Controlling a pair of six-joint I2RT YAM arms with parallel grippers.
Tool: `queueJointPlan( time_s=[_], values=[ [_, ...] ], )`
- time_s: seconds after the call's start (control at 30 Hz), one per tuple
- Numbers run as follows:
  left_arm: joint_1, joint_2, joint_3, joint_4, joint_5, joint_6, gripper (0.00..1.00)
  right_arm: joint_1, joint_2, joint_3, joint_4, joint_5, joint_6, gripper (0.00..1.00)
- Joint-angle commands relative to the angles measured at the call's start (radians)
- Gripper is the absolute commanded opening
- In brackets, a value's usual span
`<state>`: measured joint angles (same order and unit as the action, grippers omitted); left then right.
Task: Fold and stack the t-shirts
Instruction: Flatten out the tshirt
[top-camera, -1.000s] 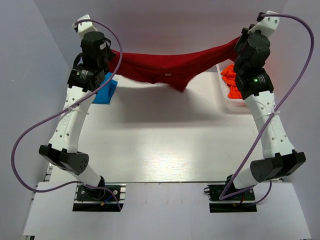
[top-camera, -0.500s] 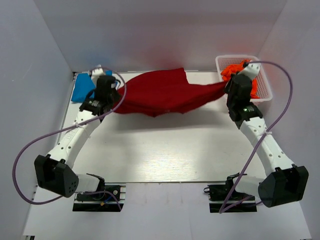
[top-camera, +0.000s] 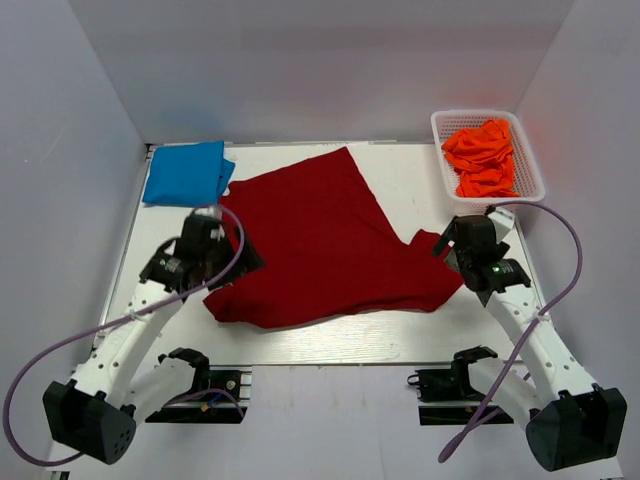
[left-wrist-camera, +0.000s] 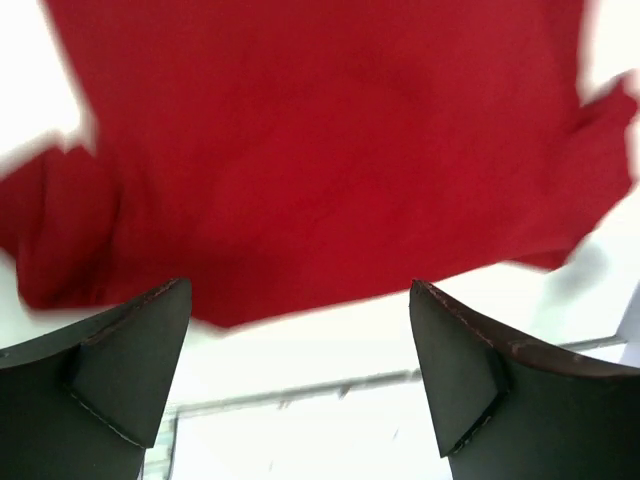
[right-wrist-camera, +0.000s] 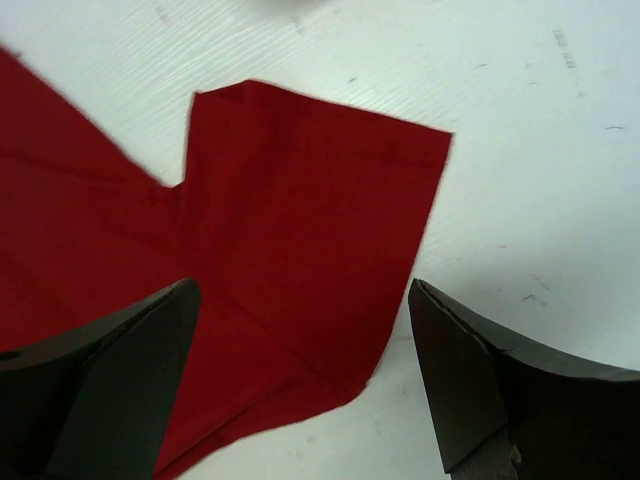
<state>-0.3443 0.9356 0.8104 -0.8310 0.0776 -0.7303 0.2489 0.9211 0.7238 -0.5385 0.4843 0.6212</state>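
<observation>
The dark red t-shirt lies spread out on the white table, its near edge close to the table's front. My left gripper hovers over the shirt's near left corner, open and empty; in the left wrist view the red cloth lies beyond my gripper. My right gripper stands open over the shirt's right sleeve, with nothing held between the fingertips of that gripper. A folded bright blue t-shirt rests at the back left. Orange t-shirts fill a basket.
The white mesh basket stands at the back right corner. Grey walls close in the table on the left, back and right. The table's front edge runs just beyond the shirt's near hem.
Both grippers carried the red shirt from up high at the back down toward the front, then opened and let go. The shirt now lies flat on the table.
</observation>
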Motion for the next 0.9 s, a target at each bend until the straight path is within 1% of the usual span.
queueJointPlan(
  time_s=[0.0,0.03,0.07,0.1,0.13,0.17,0.2,0.23,0.27,0.3,0.37,0.4,0.43,0.47,0.53,0.57,0.63,0.67,0.7,0.73,0.77,0.8,0.83,0.87],
  values=[
    [-0.001,0.089,0.214,0.055,-0.045,0.135,1.0,0.012,0.014,0.083,-0.057,-0.178,-0.024,0.9],
    [-0.001,0.129,0.229,0.088,-0.058,0.149,1.0,0.018,0.024,0.075,-0.046,-0.279,-0.034,0.9],
    [-0.001,0.175,0.261,0.152,-0.087,0.149,1.0,0.024,0.065,0.051,-0.01,-0.323,-0.037,0.9],
    [0.016,0.284,0.277,0.189,-0.087,0.172,1.0,0.05,0.111,0.042,0.004,-0.433,-0.047,0.9],
    [0.016,0.346,0.294,0.228,-0.123,0.183,1.0,0.059,0.161,0.023,0.024,-0.45,-0.029,0.9],
    [0.016,0.412,0.353,0.248,-0.153,0.183,1.0,0.072,0.188,0.016,0.047,-0.469,-0.034,0.9],
    [0.016,0.481,0.392,0.257,-0.18,0.183,1.0,0.104,0.252,0.016,0.049,-0.473,-0.029,0.9],
    [0.025,0.55,0.436,0.257,-0.205,0.195,1.0,0.111,0.272,0.017,0.052,-0.475,-0.029,0.9],
    [0.025,0.691,0.545,0.236,-0.229,0.195,1.0,0.121,0.289,0.026,0.057,-0.475,-0.032,0.9],
    [0.025,0.754,0.593,0.201,-0.252,0.195,1.0,0.139,0.304,0.031,0.057,-0.467,-0.034,0.9],
    [0.036,0.863,0.691,0.188,-0.263,0.195,1.0,0.142,0.369,0.06,0.049,-0.461,-0.034,0.9],
    [0.045,0.946,0.714,0.188,-0.263,0.195,1.0,0.151,0.401,0.065,0.031,-0.458,-0.034,0.9],
    [0.045,0.982,0.736,0.175,-0.263,0.195,1.0,0.151,0.419,0.071,0.031,-0.454,-0.025,0.9],
    [0.057,1.011,0.763,0.165,-0.263,0.195,1.0,0.15,0.474,0.072,0.028,-0.443,-0.009,0.9],
    [0.067,1.061,0.754,0.165,-0.277,0.174,1.0,0.138,0.508,0.075,0.006,-0.423,0.027,0.9],
    [0.079,1.062,0.716,0.165,-0.262,0.163,1.0,0.136,0.562,0.081,-0.006,-0.388,0.028,0.9],
    [0.091,1.071,0.666,0.176,-0.262,0.152,1.0,0.112,0.605,0.101,-0.021,-0.381,0.022,0.9],
    [0.1,1.071,0.611,0.176,-0.262,0.126,1.0,0.098,0.675,0.114,-0.028,-0.378,0.018,0.9],
    [0.1,1.071,0.581,0.164,-0.247,0.114,1.0,0.081,0.7,0.152,-0.026,-0.374,0.015,0.9],
    [0.1,1.056,0.513,0.164,-0.237,0.114,1.0,0.073,0.749,0.167,-0.023,-0.363,0.02,0.9],
    [0.1,1.045,0.475,0.146,-0.237,0.097,1.0,0.053,0.774,0.205,-0.021,-0.349,0.018,0.9],
    [0.076,1.017,0.44,0.127,-0.228,0.048,0.98,0.031,0.826,0.26,-0.023,-0.33,0.015,0.9],
    [0.067,0.999,0.362,0.112,-0.188,0.034,0.96,0.023,0.879,0.29,-0.034,-0.317,0.011,0.9],
    [0.058,0.976,0.316,0.098,-0.147,0.034,0.94,0.007,0.91,0.372,-0.041,-0.302,-0.01,0.9]
  ],
)
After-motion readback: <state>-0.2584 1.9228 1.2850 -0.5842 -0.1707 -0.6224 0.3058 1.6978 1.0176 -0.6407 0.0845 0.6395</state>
